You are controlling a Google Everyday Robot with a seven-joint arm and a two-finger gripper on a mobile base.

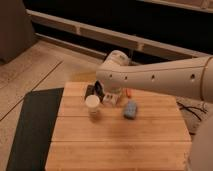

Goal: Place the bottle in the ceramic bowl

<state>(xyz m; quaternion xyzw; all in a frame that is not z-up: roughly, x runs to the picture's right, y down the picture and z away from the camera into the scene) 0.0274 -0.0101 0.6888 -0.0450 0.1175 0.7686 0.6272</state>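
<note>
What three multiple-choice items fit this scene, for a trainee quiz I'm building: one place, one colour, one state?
1. The two-finger gripper is: A above the wooden table's far side, beside the dark glossy ceramic bowl; B over the floor; C at the near edge.
2. The small rectangular block is: A red; B blue; C green.
3. The small white plastic bottle is: A in the bowl; B held at the gripper; C in the cream cup.
1A, arm ends there; 2B, plainly blue; 3B, at the arm's tip.
</note>
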